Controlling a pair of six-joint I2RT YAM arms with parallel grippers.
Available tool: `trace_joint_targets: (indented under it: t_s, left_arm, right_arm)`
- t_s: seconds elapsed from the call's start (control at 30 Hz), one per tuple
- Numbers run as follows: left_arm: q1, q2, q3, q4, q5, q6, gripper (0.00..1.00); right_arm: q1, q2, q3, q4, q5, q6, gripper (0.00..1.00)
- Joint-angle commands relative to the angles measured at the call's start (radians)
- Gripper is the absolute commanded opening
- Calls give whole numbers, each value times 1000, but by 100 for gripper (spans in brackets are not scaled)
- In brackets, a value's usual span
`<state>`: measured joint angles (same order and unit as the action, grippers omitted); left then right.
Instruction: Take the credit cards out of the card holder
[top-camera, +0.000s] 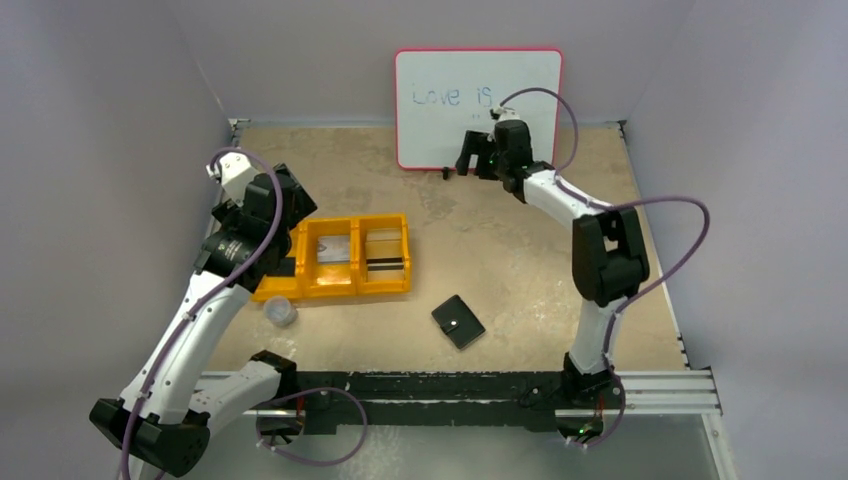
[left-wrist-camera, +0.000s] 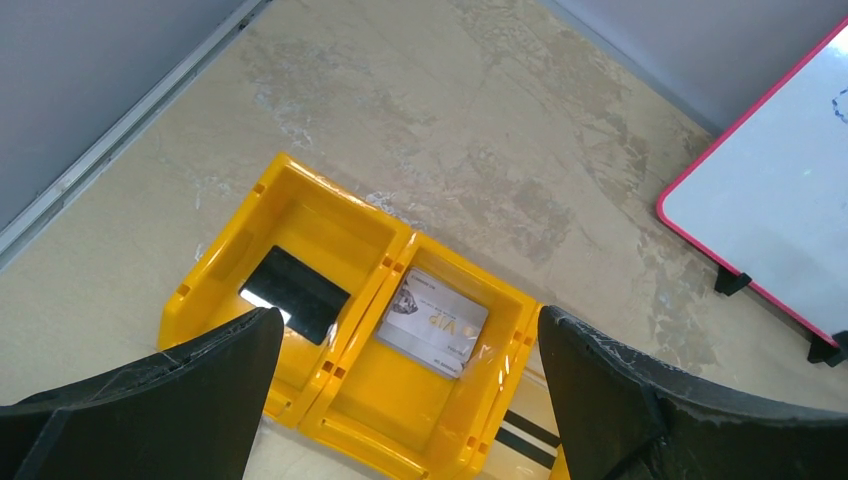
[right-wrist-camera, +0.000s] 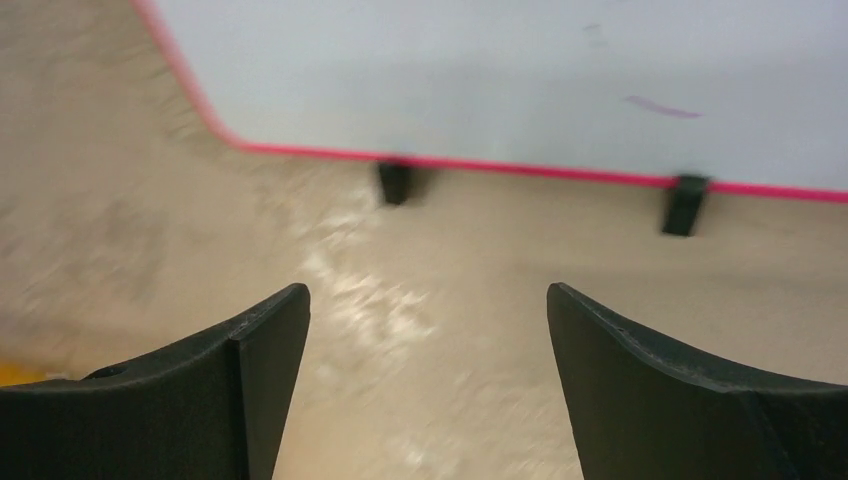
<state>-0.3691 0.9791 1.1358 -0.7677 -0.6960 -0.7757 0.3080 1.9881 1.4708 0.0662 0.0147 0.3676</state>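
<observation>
The card holder (top-camera: 458, 321) is a black wallet lying shut on the table in front of the arms, with its snap tab up. A pale grey card (top-camera: 335, 247) lies in the middle compartment of the yellow tray (top-camera: 300, 288); in the left wrist view it is a silver VIP card (left-wrist-camera: 432, 322). A card with dark stripes (top-camera: 386, 259) lies in the right compartment, and part of it shows in the left wrist view (left-wrist-camera: 525, 436). My left gripper (top-camera: 293, 215) (left-wrist-camera: 410, 320) hovers open and empty over the tray's left end. My right gripper (top-camera: 468, 158) (right-wrist-camera: 427, 295) is open and empty near the whiteboard.
A flat black rectangle (left-wrist-camera: 295, 292) lies in the tray's left compartment (left-wrist-camera: 330, 215). A pink-framed whiteboard (top-camera: 478, 108) (right-wrist-camera: 500, 80) stands on small feet at the back. A small clear round cup (top-camera: 281, 312) sits in front of the tray. Grey walls enclose the table.
</observation>
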Motion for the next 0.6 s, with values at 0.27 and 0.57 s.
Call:
trace_joint_targets:
  t_s: [0.27,0.57]
  left_arm:
    - [-4,-10,-27,42,-44,-42,99]
    - [-4,1,-14,32,-41,-42,99]
  right_arm:
    - [336,-223,-231,24,-215,106,92]
    - [382,-120,-152,-117,4,81,95]
